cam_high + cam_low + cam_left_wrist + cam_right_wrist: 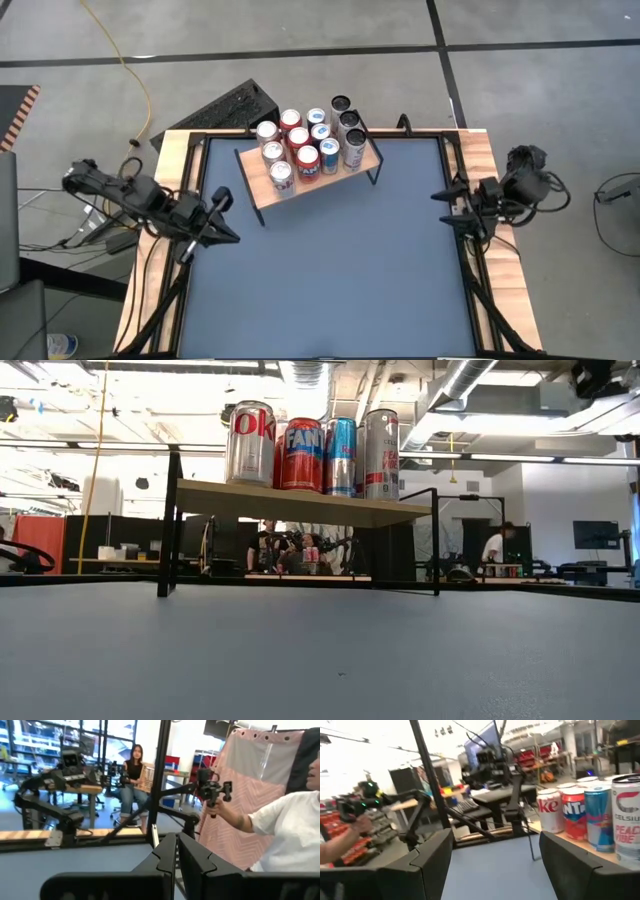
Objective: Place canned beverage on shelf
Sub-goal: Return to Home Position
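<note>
The worktop's (330, 270) shelf (258, 182) is stocked with cans (300, 140). Flanking the shelf, left hand (176, 844) is pressed together, right hand (496, 837) spread

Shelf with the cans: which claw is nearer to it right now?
Left. The left claw sits just off the left end of the shelf; the right claw is farther away, well out to the shelf's right.

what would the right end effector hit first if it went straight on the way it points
Probably nothing soon: the open right end effector faces bare table, the shelf just to one side, the left arm far across.
</note>
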